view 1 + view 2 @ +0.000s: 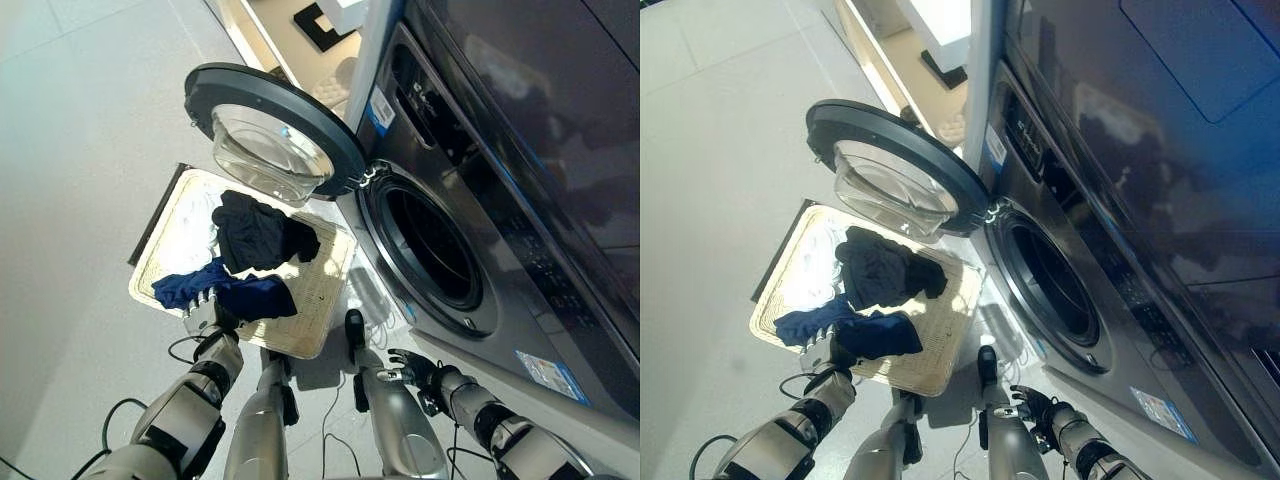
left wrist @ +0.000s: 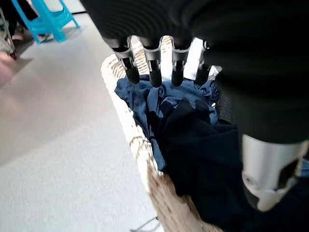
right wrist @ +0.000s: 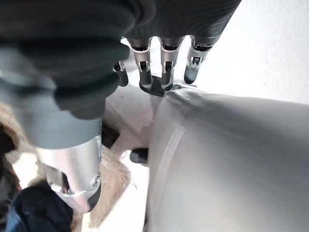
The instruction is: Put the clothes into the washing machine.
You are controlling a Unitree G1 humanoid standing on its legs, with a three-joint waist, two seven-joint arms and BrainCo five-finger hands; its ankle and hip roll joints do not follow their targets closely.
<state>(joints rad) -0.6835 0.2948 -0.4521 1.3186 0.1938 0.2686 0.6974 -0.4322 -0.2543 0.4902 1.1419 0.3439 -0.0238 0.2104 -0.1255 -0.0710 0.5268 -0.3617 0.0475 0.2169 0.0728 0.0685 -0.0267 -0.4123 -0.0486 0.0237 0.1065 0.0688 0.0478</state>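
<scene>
One washing machine (image 1: 480,230) with one open round door (image 1: 270,135), one woven basket (image 1: 320,325) on the floor holding two dark garments, one black (image 1: 260,232) and one blue (image 1: 235,292), plus one white cloth (image 1: 197,215).

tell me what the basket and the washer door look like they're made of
Basket: pale woven fibre, probably wicker or straw, with a braided rim. Washer door: dark, likely plastic ring around a clear bowl, glass or plastic, through which the floor shows.

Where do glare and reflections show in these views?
Left eye view: sunlight washes out the far end of the wicker basket, and the open door's glass bowl glints. Right eye view: the washing machine mirrors the room in its dark front.
</scene>
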